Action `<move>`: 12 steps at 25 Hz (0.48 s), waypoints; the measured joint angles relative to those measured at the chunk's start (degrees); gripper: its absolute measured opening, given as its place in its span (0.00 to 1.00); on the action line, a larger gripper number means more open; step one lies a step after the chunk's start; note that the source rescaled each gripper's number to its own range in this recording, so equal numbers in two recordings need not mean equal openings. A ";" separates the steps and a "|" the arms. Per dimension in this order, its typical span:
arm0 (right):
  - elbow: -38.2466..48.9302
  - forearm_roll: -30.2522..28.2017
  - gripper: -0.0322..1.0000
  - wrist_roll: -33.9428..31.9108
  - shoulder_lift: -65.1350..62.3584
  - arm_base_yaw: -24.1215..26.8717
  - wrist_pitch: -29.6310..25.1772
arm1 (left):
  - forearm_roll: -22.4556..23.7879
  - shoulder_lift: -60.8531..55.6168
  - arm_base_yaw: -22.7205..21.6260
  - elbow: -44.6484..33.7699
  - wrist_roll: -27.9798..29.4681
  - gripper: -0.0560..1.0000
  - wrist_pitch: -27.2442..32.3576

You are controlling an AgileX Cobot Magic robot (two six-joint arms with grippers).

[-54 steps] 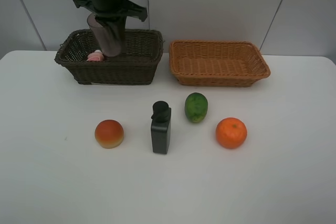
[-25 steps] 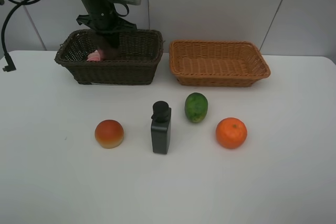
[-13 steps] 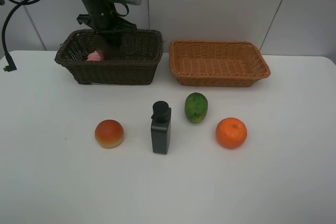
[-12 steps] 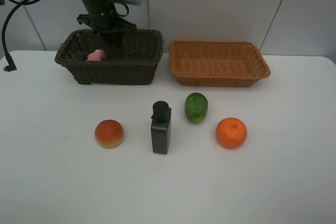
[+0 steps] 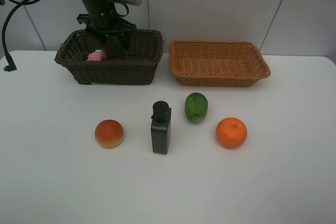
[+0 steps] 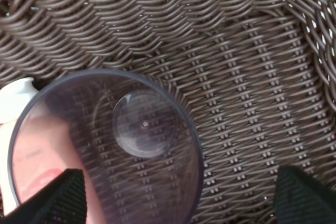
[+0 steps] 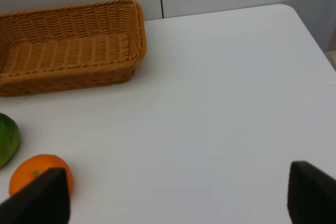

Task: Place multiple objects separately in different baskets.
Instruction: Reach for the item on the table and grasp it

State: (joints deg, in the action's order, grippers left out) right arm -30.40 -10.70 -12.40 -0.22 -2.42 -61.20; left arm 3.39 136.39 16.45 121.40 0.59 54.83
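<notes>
Down inside the dark brown basket point(image 5: 107, 71), the translucent purplish cup point(image 6: 105, 150) stands mouth up on the woven floor, right up against the pink bottle point(image 5: 95, 55) lying beside it. Left gripper point(image 6: 181, 198) hangs over the cup with its jaws spread wide. In the wrist view one finger point(image 6: 58, 200) overlaps the cup's rim and the other finger point(image 6: 307, 195) is well clear of it, so the cup is let go, not pinched.

Out on the white table point(image 5: 52, 182), the peach-like fruit point(image 5: 109, 133), black bottle point(image 5: 160, 129), green fruit point(image 5: 196, 107) and orange point(image 5: 231, 132) sit in a loose row in front of both baskets, none touching. Orange-tan basket point(image 5: 218, 64) sits just beside the brown one. Right gripper point(image 7: 173, 195) hangs above the table with jaws apart, gripping nothing, and the orange shows just by one of its fingers.
</notes>
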 joint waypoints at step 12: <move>0.00 0.00 0.75 0.00 0.00 0.00 0.00 | 1.48 -8.63 1.65 0.17 -0.59 0.93 5.35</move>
State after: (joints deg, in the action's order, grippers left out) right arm -30.40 -10.70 -12.40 -0.22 -2.42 -61.20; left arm 4.87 127.77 18.10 121.58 0.00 60.18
